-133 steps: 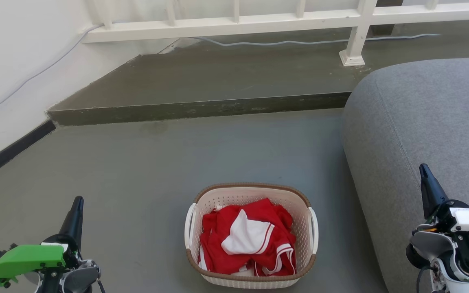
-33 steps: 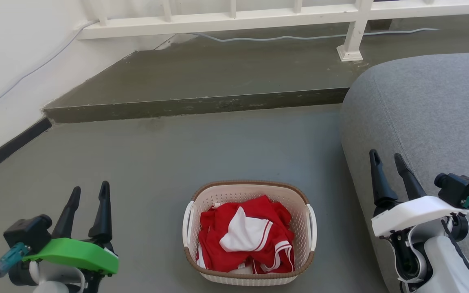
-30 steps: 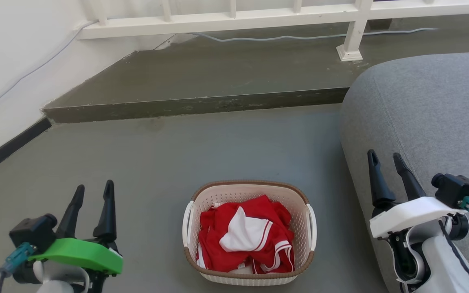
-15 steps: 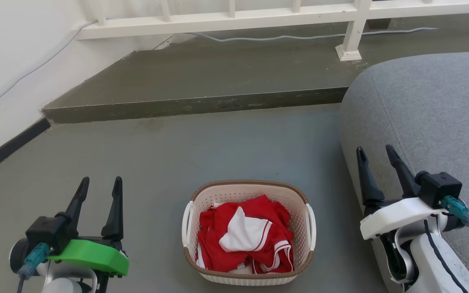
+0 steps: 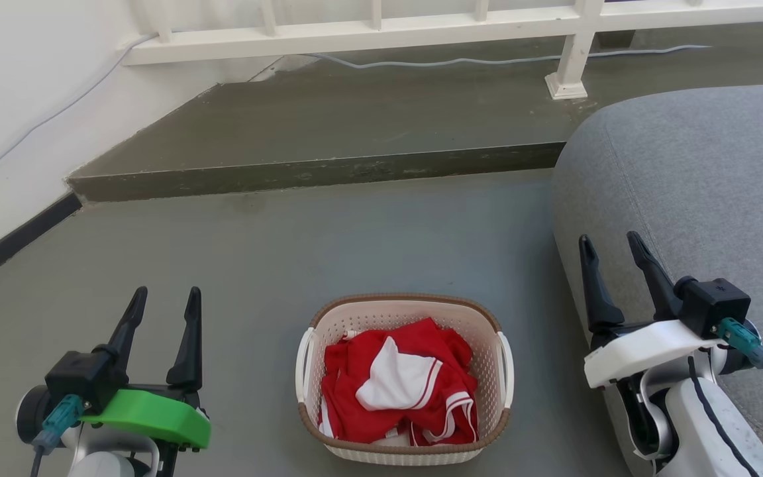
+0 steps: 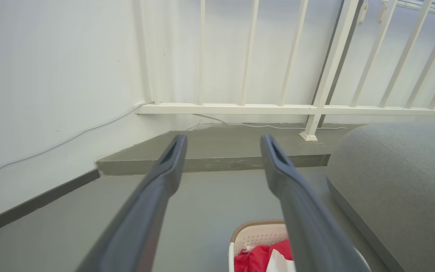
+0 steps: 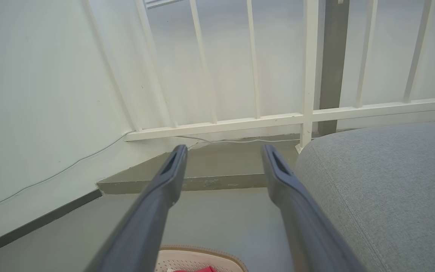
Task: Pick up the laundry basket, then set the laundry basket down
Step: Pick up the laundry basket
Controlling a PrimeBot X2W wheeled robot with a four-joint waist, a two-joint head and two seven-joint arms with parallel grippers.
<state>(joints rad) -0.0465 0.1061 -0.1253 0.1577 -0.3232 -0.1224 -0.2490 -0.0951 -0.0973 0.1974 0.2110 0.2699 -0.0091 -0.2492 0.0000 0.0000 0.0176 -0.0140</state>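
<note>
flanking the laundry basket [image 5: 403, 297] on its left side, the left gripper [image 5: 167, 291] has its two dark fingers spread wide with nothing between them, their tips pointing away from the robot. it is well apart from the basket's left handle [image 5: 301, 364]. on the basket's right side the right gripper [image 5: 607, 238] is spread just as wide and is just as empty, apart from the right handle [image 5: 507, 361] and reaching a little farther past the basket than the left one does. seen along the left gripper's fingers [image 6: 164, 177], the basket's brown rim and cream perforated wall peek in low beside the right-hand finger; along the right gripper's fingers [image 7: 164, 181], a strip of the same rim shows at the bottom edge between them.

the basket sits upright on the grey floor [image 5: 289, 265], between the two grippers and nearer the robot than their fingertips. inside it lies a crumpled red garment [image 5: 355, 397] with a white panel [image 5: 398, 384] and white stripes, filling most of the basket below the rim.

to the right of the basket, behind the right gripper, bulges a large grey cushion [image 5: 686, 185]. beyond the basket a low darker step [image 5: 315, 172] crosses the floor, with a white railing [image 5: 368, 36] and a pale cable [image 5: 454, 63] along its far side. a white wall [image 5: 17, 99] with a dark skirting runs off to the basket's left.
</note>
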